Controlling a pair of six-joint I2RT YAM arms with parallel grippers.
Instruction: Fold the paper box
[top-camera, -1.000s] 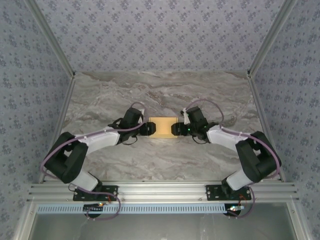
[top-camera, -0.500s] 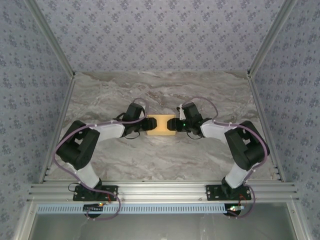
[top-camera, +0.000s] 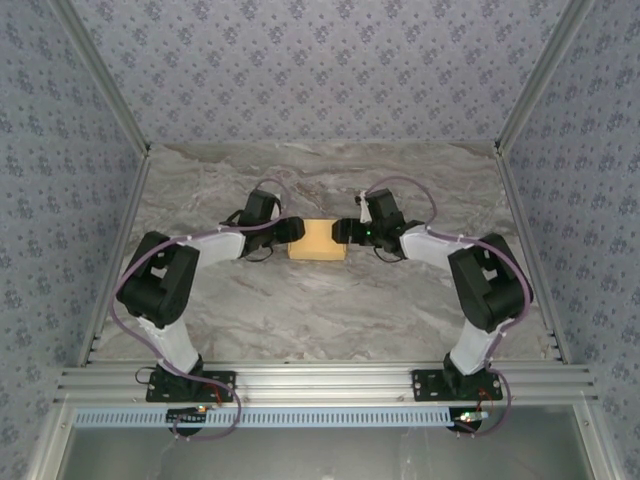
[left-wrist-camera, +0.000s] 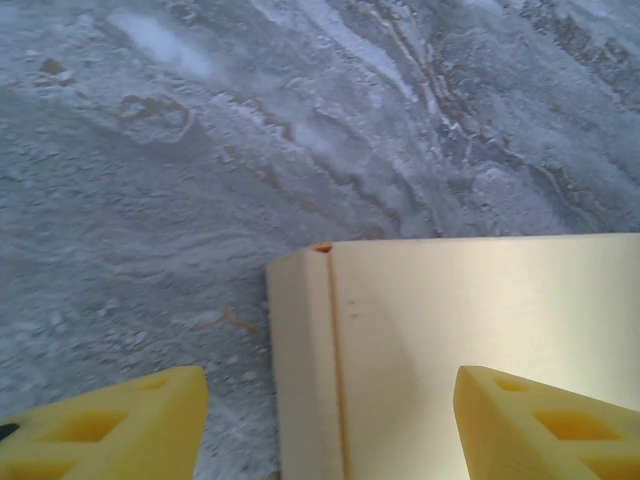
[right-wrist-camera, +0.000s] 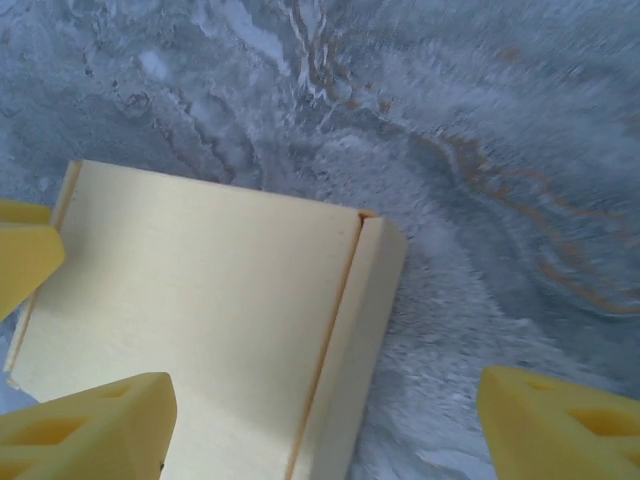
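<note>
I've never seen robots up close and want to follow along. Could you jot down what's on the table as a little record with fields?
Surface: marble-patterned table
Object: box, pale yellow card, lying near the table's middle
Left gripper: open, at the box end nearer its arm, fingers either side of the creased edge
Right gripper: open, at the opposite end, fingers wide apart around that corner
Held: nothing; neither gripper is closed on the box
Folds: at each end a crease with a narrow strip bent down
</note>
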